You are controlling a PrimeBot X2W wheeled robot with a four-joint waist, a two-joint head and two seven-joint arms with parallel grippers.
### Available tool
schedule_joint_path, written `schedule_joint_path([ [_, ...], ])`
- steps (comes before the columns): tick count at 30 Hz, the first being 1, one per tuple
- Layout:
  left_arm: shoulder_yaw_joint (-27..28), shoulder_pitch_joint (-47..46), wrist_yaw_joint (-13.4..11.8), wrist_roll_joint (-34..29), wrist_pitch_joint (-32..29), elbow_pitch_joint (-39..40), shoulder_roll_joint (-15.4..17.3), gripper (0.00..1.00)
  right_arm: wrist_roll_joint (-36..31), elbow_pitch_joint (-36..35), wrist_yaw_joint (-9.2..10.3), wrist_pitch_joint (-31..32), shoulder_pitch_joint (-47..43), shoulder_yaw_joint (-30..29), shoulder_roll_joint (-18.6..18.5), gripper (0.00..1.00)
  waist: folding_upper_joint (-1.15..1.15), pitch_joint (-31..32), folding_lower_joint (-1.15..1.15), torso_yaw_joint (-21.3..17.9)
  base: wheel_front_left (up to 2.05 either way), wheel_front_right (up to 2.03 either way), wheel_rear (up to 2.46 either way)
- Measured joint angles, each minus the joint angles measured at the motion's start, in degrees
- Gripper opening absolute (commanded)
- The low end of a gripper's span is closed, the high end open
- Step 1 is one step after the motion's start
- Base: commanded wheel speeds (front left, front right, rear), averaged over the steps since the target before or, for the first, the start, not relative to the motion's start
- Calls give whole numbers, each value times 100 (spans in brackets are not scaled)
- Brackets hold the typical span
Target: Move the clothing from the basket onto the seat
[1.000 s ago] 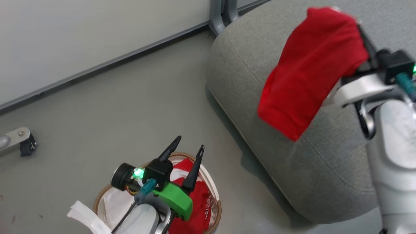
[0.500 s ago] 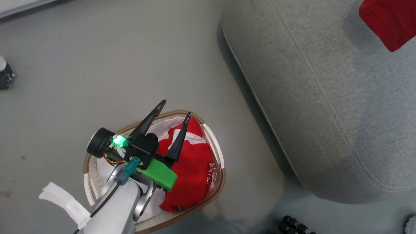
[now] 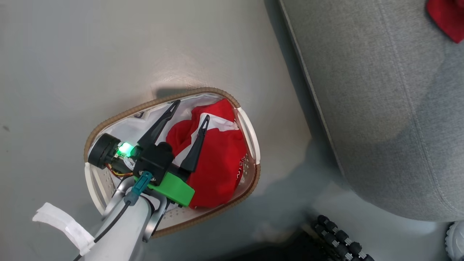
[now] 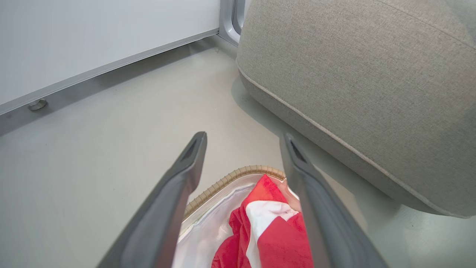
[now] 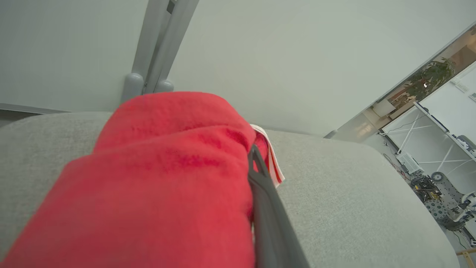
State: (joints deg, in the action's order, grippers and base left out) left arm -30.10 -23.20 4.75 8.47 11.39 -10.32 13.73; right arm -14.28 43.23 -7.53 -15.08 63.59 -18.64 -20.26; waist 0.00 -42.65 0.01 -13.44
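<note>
The oval basket (image 3: pixel 119 112) with its brown woven rim stands on the floor left of the grey seat (image 3: pixel 380 90). A red garment with white panels (image 3: pixel 221 159) lies in it on the white liner. My left gripper (image 3: pixel 191 110) hangs open just above it, one finger over the liner, the other over the cloth. In the left wrist view the open gripper (image 4: pixel 243 137) frames the garment (image 4: pixel 271 230) and the basket rim (image 4: pixel 230 176). My right gripper (image 5: pixel 251 152) is shut on a second red garment (image 5: pixel 160 178) above the seat (image 5: pixel 353 193); its corner (image 3: pixel 447 18) shows at top right.
Bare grey floor surrounds the basket. Black ribbed wheels (image 3: pixel 340 239) sit at the bottom edge near the seat's corner. A white wall with a grey baseboard (image 4: pixel 111 67) and a grey post (image 4: pixel 230 18) stand behind the seat. A white tag (image 3: pixel 61 224) hangs from my left forearm.
The head camera has tilted down, so basket and seat sit higher in view. My left gripper has come lower over the basket's garment, still open. The right gripper keeps its garment.
</note>
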Motion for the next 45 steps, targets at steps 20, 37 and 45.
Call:
schedule_joint_path([
  [20, 18, -4, -75, 272, 271, -369, -223, 100, 112, -276, 0, -1, -1724, 149, 369, 100, 0, 680, -1, 27, 0, 0, 0],
  [37, 822, 558, -80, 711, 366, -658, -787, 100, 457, -482, 1, -1, -2470, 771, 192, 100, 0, 2329, -2, 338, 0, 0, 0],
  [45, 1678, 1180, -98, 822, 375, -706, -929, 100, 761, -798, 1, -1, -2847, 1244, 869, 100, 0, 3109, -2, 621, 0, 0, 0],
])
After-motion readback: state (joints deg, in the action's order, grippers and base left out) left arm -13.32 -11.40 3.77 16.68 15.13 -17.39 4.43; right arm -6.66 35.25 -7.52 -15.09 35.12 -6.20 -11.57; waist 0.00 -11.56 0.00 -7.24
